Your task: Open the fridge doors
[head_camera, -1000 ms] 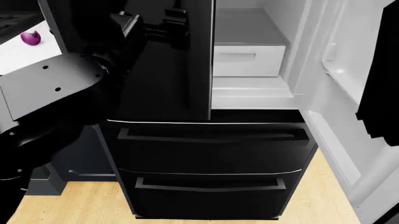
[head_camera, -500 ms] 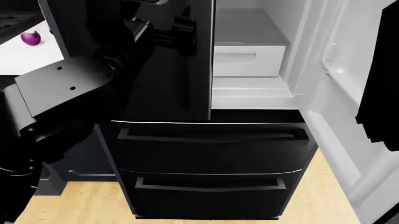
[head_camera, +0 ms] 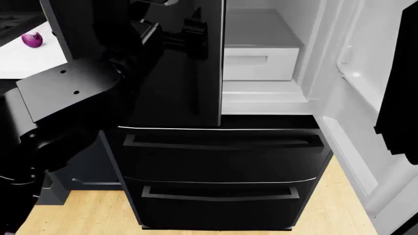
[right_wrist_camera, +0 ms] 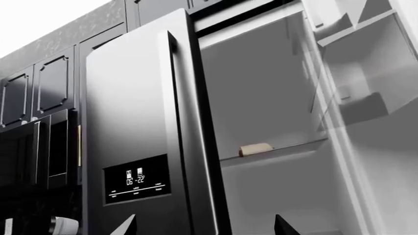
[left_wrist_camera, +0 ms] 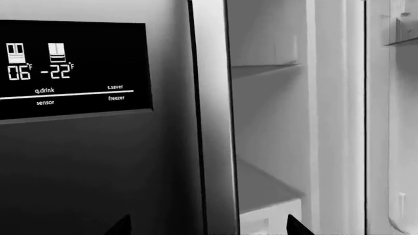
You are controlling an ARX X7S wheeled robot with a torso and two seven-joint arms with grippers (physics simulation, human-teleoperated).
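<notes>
Right door (head_camera: 356, 83) swung wide; left door (head_camera: 176, 88) shut | left gripper (head_camera: 173, 36) spread open at its edge, holding nothing; right gripper's opening unclear | next: hook edge, pull

A home kitchen: a black fridge (right_wrist_camera: 144, 147) beside dark cabinets (right_wrist_camera: 39, 93), wood floor (head_camera: 85, 210).

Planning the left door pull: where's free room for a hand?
Free: the gap past the closed left door's inner edge into the open compartment, above the white drawer. Crowded: the left tool sits close against the door front.
</notes>
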